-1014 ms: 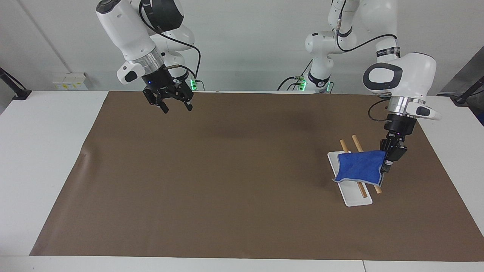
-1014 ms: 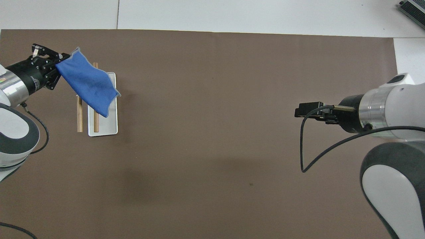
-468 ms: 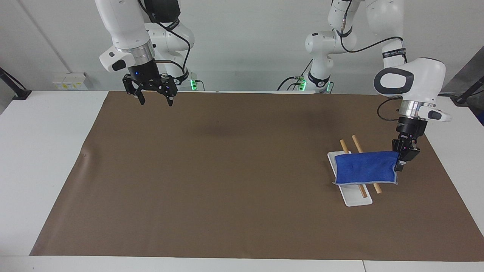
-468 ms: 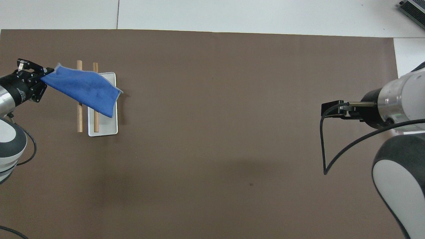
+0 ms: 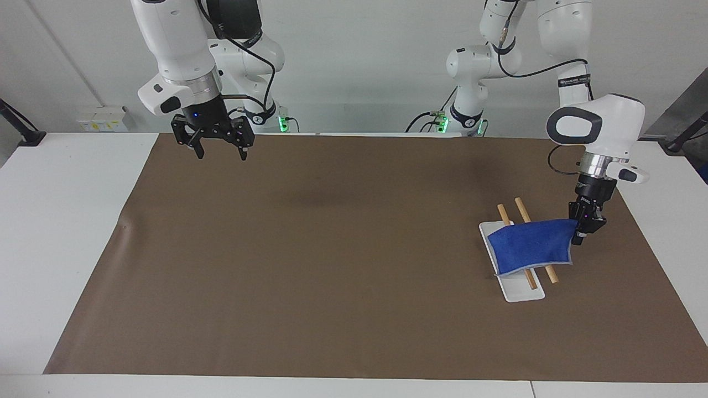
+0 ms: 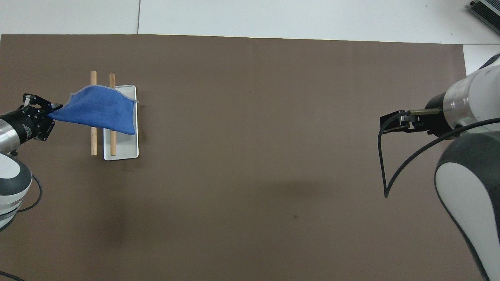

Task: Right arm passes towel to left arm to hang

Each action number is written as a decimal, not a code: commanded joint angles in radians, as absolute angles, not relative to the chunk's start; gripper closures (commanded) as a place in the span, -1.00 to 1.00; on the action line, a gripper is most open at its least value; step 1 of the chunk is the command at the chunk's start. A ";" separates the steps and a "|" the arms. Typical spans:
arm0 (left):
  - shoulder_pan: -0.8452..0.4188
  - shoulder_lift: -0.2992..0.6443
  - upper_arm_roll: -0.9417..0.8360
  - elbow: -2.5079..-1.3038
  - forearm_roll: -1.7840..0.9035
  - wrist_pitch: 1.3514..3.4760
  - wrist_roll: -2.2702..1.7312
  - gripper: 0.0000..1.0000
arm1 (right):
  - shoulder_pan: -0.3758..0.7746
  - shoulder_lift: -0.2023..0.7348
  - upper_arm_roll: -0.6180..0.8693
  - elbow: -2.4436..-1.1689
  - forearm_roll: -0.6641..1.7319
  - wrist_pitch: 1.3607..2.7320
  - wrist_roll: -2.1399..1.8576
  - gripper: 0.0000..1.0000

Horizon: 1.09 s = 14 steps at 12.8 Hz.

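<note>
The blue towel (image 5: 531, 246) hangs from my left gripper (image 5: 578, 232), which is shut on one of its edges. It is spread across the two wooden rods (image 5: 520, 207) of a small rack with a white base (image 5: 520, 290). In the overhead view the towel (image 6: 101, 113) covers the middle of both rods (image 6: 93, 144), and the left gripper (image 6: 50, 115) is beside the rack, at the left arm's end of the table. My right gripper (image 5: 220, 155) is open and empty, raised over the brown mat's edge at the right arm's end; it also shows in the overhead view (image 6: 390, 123).
A brown mat (image 5: 332, 265) covers most of the white table (image 5: 66, 221). The rack's white base (image 6: 125, 150) lies on the mat. A grey device (image 6: 486, 11) sits at the table's corner farthest from the robots, at the right arm's end.
My left gripper has drawn the towel toward the robots, so it now lies across both rods. My right gripper has pulled back toward its own end of the table and risen.
</note>
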<state>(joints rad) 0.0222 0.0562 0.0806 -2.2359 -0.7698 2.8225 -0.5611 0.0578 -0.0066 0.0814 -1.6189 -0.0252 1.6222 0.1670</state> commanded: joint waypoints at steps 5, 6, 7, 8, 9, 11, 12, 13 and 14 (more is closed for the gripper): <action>0.026 0.018 0.092 -2.273 -0.773 2.823 -0.546 -1.00 | 0.021 -0.043 0.091 -1.669 -0.017 1.623 0.072 -1.00; 0.026 0.018 0.101 -2.272 -0.772 2.818 -0.545 -1.00 | 0.018 -0.043 0.091 -1.667 -0.017 1.623 0.071 -1.00; 0.026 0.018 0.103 -2.267 -0.772 2.818 -0.540 -1.00 | 0.020 -0.041 0.091 -1.666 -0.017 1.624 0.072 -1.00; 0.025 0.021 0.103 -2.263 -0.772 2.818 -0.540 -1.00 | 0.018 -0.041 0.091 -1.666 -0.017 1.631 0.072 -1.00; 0.025 0.025 0.103 -2.255 -0.770 2.818 -0.537 -1.00 | 0.011 -0.040 0.091 -1.663 -0.017 1.640 0.071 -1.00; 0.023 0.029 0.103 -2.237 -0.724 2.803 -0.485 -1.00 | 0.000 -0.035 0.091 -1.658 -0.015 1.641 0.051 -1.00; 0.025 0.032 0.104 -2.208 -0.672 2.749 -0.483 -1.00 | -0.002 -0.035 0.091 -1.655 -0.015 1.641 0.051 -1.00; 0.025 0.037 0.121 -2.163 -0.572 2.655 -0.480 -1.00 | -0.002 -0.034 0.089 -1.652 -0.015 1.643 0.049 -1.00; 0.023 0.044 0.145 -2.116 -0.478 2.564 -0.476 -1.00 | -0.006 -0.035 0.089 -1.652 -0.015 1.643 0.048 -1.00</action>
